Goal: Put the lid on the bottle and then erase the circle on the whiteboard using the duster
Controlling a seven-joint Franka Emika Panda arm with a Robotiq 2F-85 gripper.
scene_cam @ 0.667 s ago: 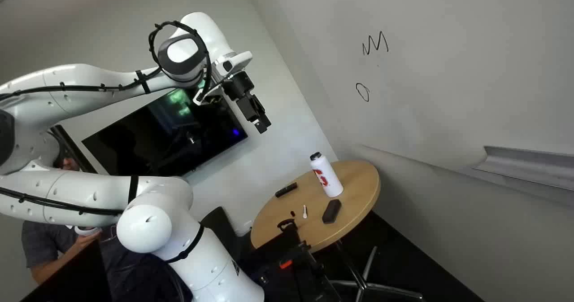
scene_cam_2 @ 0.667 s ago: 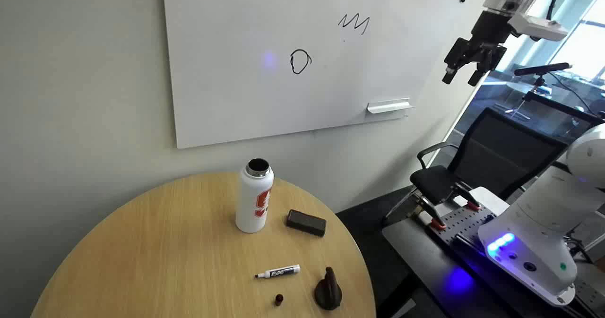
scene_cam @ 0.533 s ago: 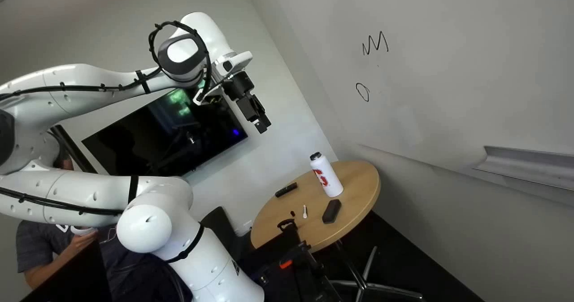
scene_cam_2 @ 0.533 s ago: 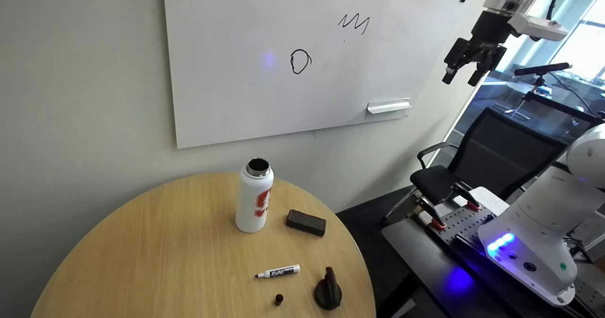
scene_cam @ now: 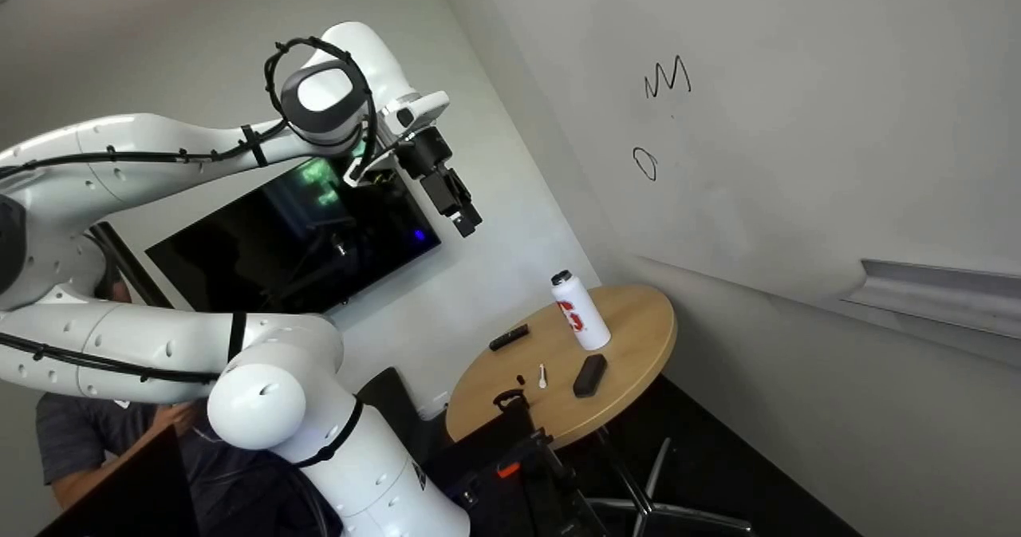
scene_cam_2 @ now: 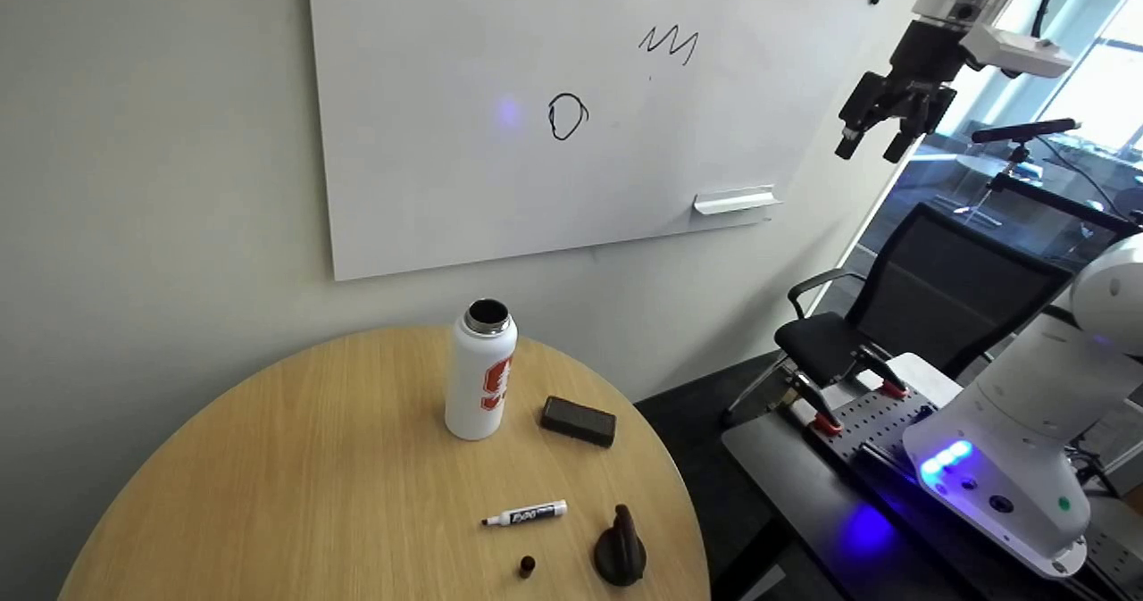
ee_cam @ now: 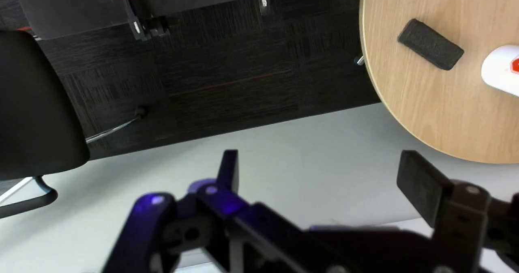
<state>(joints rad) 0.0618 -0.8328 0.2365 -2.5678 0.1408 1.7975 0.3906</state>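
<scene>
The white bottle with red marks [scene_cam_2: 478,391] stands upright and uncapped on the round wooden table [scene_cam_2: 295,458]; it also shows in an exterior view [scene_cam: 582,313] and partly in the wrist view [ee_cam: 502,69]. The dark lid with a loop handle [scene_cam_2: 620,552] lies near the table edge, also [scene_cam: 510,399]. The black duster [scene_cam_2: 578,421] lies beside the bottle, also in the wrist view [ee_cam: 432,44]. The circle [scene_cam_2: 568,117] is on the whiteboard [scene_cam_2: 429,154], below a zigzag. My gripper [scene_cam_2: 871,150] is open and empty, high above and away from the table; its spread fingers show in the wrist view [ee_cam: 318,159].
A marker [scene_cam_2: 527,513] and its small cap [scene_cam_2: 527,567] lie near the lid. A dark remote [scene_cam: 509,337] is on the table. A small tray [scene_cam_2: 737,201] juts from the whiteboard. A chair [scene_cam_2: 902,288] stands near the robot's base table. A person [scene_cam: 88,441] sits behind the arm.
The arm, gripper and objects have not visibly moved. Only the person behind the arm has shifted a hand and body slightly.
</scene>
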